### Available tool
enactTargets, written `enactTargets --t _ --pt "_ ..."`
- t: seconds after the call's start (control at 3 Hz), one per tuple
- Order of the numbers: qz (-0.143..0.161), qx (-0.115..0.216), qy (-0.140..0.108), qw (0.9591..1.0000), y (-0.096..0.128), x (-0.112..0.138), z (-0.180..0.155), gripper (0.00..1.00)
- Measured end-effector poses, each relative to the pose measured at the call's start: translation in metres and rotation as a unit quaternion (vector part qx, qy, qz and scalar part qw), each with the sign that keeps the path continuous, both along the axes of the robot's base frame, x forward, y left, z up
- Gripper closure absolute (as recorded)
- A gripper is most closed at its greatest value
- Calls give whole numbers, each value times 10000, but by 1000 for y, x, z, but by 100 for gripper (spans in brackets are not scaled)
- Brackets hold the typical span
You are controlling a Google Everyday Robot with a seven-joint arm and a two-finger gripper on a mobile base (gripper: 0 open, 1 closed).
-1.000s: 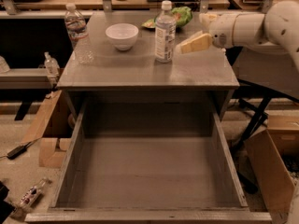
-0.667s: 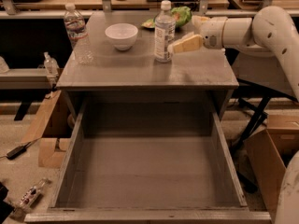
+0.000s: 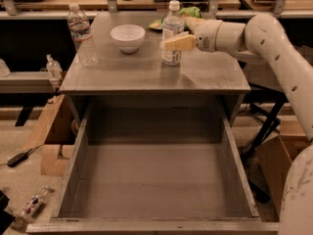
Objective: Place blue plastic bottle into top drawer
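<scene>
The blue plastic bottle (image 3: 170,39), small and clear with a white cap and a pale label, stands upright on the grey cabinet top (image 3: 146,72), right of centre. My gripper (image 3: 176,32) reaches in from the right at bottle height. It is open, with one yellowish finger (image 3: 180,43) across the front of the bottle and the other (image 3: 191,21) behind it. The top drawer (image 3: 156,180) is pulled fully out below the cabinet top and has nothing in it.
A white bowl (image 3: 127,36) sits left of the bottle. A taller ribbed clear bottle (image 3: 80,33) stands at the top's left edge. A green packet (image 3: 191,11) lies behind the gripper. Cardboard boxes stand on the floor at left (image 3: 49,131) and right (image 3: 274,165).
My gripper has moved left along the cabinet top, from beside the bottle to having its fingers on either side of it. The bottle has stayed in place.
</scene>
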State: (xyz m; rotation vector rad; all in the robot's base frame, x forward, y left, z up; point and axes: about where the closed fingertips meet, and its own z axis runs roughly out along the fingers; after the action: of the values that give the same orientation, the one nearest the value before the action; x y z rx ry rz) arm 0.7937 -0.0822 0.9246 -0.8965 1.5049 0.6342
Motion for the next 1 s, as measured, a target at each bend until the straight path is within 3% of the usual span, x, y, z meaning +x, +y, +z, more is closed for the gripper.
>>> enactTargets --t 0.33,0.67,1.0 --pt "81 208 -88 9997 22 9 0 35" --pt "198 305 -123 9993 41 15 -5 66" --pt "216 303 -117 9992 44 15 -5 90"
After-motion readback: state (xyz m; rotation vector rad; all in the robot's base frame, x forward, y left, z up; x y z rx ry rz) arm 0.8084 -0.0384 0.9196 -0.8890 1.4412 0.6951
